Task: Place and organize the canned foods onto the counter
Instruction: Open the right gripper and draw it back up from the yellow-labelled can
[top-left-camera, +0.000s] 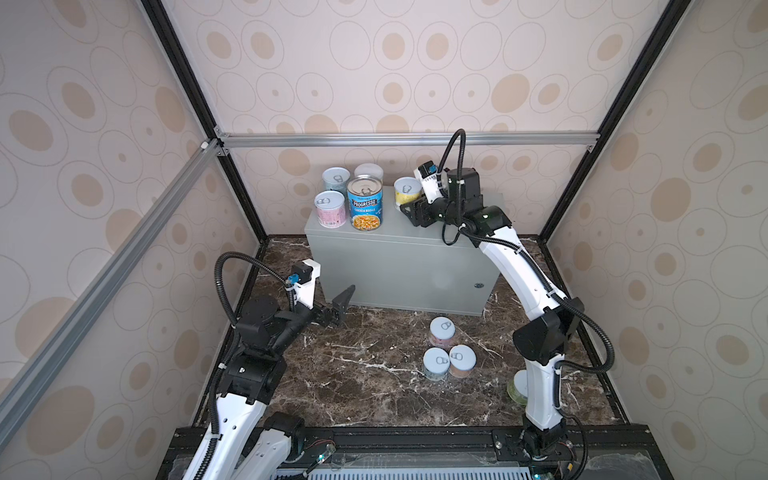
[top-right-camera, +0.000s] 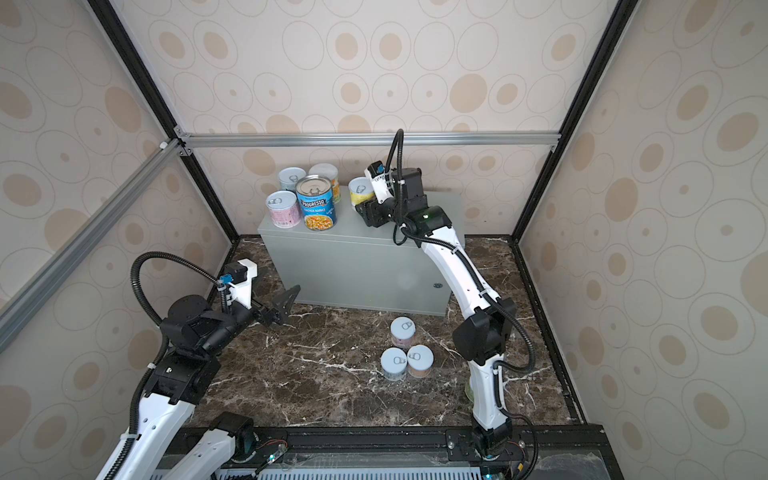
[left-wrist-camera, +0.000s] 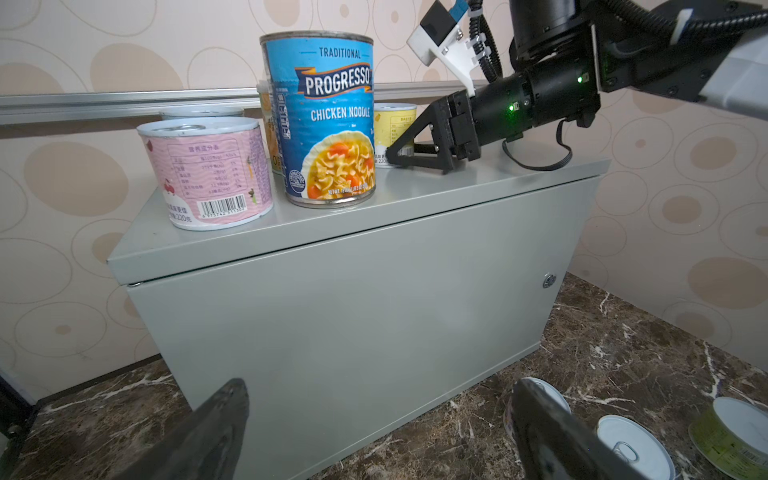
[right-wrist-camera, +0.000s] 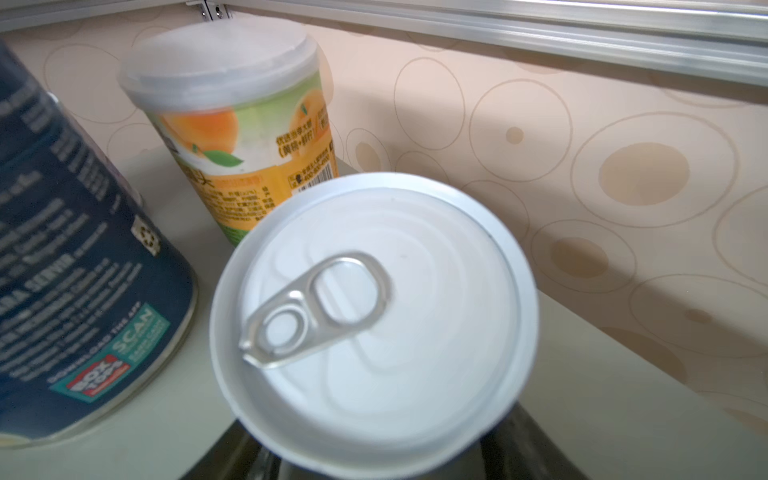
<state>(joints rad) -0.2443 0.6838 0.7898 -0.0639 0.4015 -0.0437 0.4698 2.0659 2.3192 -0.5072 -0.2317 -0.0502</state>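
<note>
The grey counter (top-left-camera: 399, 266) (top-right-camera: 353, 266) (left-wrist-camera: 353, 332) holds the blue Progresso can (top-left-camera: 365, 203) (left-wrist-camera: 328, 116), a pink can (top-left-camera: 330, 209) (left-wrist-camera: 208, 170), a pale blue can (top-left-camera: 336, 179), an orange-label can (top-left-camera: 369, 171) (right-wrist-camera: 237, 124) and a yellow can (top-left-camera: 407, 191) (left-wrist-camera: 395, 124) (right-wrist-camera: 374, 311). My right gripper (top-left-camera: 406, 203) (top-right-camera: 360, 203) is shut on the yellow can, which stands upright on the counter top; its fingers (right-wrist-camera: 523, 449) hug both sides under the lid. My left gripper (top-left-camera: 340, 309) (left-wrist-camera: 378, 395) hangs open and empty before the counter's lower left front.
Three short cans (top-left-camera: 441, 331) (top-left-camera: 436, 363) (top-left-camera: 462, 360) stand together on the dark marble floor (top-left-camera: 353, 374) in front of the counter. A green can (top-left-camera: 517, 388) (left-wrist-camera: 735, 432) sits half hidden behind the right arm's base. Patterned walls and a metal frame enclose the space.
</note>
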